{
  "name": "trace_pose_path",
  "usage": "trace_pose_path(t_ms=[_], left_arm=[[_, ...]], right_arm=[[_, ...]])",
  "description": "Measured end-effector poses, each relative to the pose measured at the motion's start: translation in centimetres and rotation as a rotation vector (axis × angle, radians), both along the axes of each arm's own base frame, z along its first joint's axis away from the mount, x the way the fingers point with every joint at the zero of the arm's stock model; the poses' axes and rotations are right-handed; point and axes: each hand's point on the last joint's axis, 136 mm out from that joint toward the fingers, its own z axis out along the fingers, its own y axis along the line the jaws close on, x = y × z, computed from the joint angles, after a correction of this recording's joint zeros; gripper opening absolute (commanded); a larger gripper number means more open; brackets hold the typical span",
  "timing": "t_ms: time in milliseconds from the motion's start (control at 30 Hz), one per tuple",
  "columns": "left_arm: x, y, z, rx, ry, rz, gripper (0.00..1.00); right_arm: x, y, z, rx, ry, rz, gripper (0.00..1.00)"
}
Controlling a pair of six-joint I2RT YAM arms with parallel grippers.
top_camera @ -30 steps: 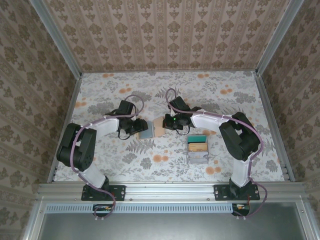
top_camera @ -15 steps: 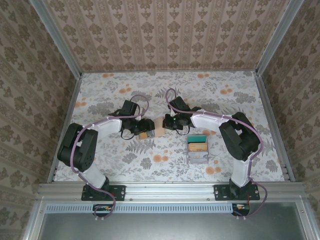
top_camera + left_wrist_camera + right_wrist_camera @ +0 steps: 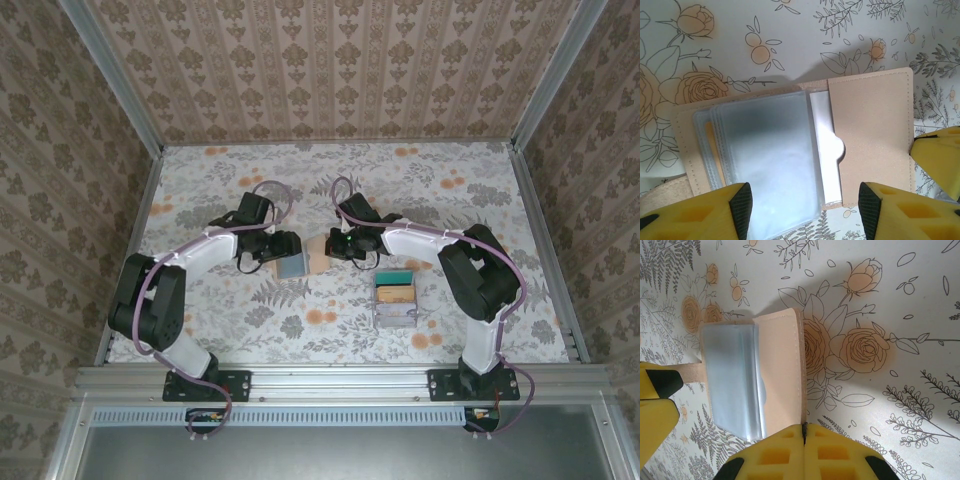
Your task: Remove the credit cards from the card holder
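Unfolded card holder (image 3: 875, 125) flat on bench (image 3: 450, 200); left fingers (image 3: 285, 248) parted above it, holding nothing; right fingers (image 3: 335, 248) closed tight at its tan edge.

You're looking down on a tabletop (image 3: 450, 185) covered in a pale floral print, orange roses among grey ferns. A back wall (image 3: 330, 70) in brown damask paper rises behind it, with a matching left wall (image 3: 50, 180) and right wall (image 3: 600, 180). Aluminium posts (image 3: 110, 75) climb the corners, and an aluminium rail (image 3: 340, 378) crosses the near edge. The light is soft and even.
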Motion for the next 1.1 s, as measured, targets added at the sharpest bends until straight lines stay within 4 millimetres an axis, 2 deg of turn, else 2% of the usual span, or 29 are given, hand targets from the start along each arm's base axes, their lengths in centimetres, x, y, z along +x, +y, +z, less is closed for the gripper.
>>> trace_pose_path(t_ms=[467,700,1100], left_arm=[[-0.1,0.1,-1.1,0.015,0.026,0.001,0.58],[0.0,0.9,-2.0,0.062,0.035,0.022,0.57],[-0.3,0.6,-2.9,0.058,0.061,0.013,0.56]], right_arm=[[0.0,0.0,0.0,0.000,0.000,0.000,0.00],[0.0,0.0,0.0,0.000,0.000,0.000,0.00],[0.0,0.0,0.0,0.001,0.002,-0.003,0.00]])
